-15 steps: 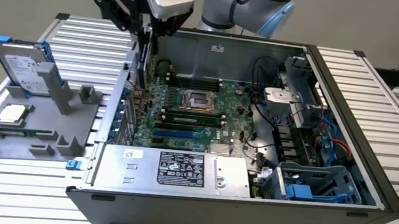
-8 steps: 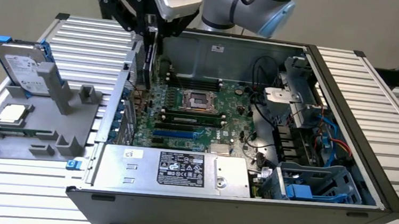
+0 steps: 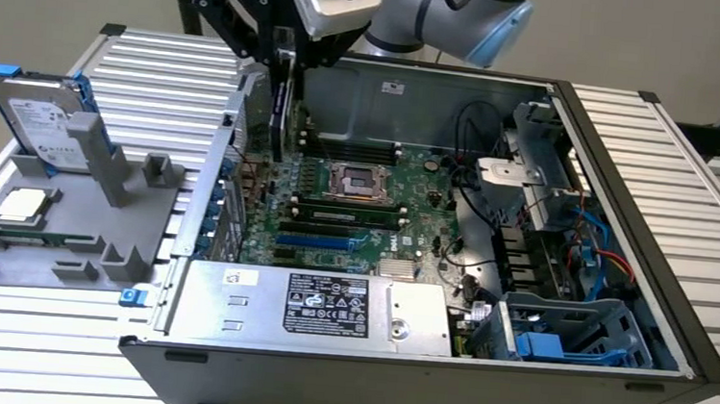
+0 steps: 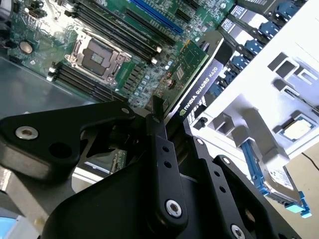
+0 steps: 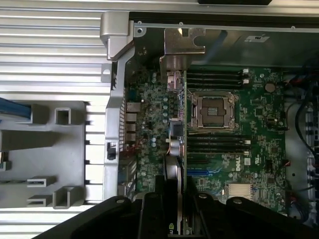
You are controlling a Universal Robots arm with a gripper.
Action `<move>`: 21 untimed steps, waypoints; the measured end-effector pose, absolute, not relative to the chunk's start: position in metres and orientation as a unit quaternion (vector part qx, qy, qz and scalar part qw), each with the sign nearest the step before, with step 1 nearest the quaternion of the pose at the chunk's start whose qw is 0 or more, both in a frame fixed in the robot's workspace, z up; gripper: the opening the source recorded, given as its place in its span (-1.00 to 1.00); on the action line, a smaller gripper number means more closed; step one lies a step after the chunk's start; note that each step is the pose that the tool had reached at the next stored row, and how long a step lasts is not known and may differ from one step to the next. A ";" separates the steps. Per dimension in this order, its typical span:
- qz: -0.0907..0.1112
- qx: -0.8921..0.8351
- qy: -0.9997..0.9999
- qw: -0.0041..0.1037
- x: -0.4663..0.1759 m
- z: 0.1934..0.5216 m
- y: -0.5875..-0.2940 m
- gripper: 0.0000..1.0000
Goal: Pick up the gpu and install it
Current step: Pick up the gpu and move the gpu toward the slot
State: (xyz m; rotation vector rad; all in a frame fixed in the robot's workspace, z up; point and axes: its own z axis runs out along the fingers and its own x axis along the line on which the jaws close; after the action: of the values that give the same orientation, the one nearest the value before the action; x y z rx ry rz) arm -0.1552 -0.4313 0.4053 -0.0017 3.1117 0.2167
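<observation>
- Claw (image 3: 283, 59) pinches the gpu (image 3: 285, 119) by its upper edge; the card hangs directly below me, over the motherboard (image 3: 373, 213).
- Judged light, stiff, fragile: grip bare board edges, never chips or contacts.

Bright, even light, pale glare on the ribbed table (image 5: 50, 50), soft shade inside the case (image 3: 397, 388).

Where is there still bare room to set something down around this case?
Bare ribbed table at the exterior view's right of the case, and along the grey fixture's near edge. Crowded: the motherboard under the gripper holding the gpu.
</observation>
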 end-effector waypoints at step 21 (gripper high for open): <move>0.053 -0.001 0.999 0.011 -0.136 0.405 -0.431 -1.00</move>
State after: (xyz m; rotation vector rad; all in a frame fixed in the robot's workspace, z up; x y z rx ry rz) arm -0.1356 -0.4313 0.4052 -0.0022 3.1149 0.1651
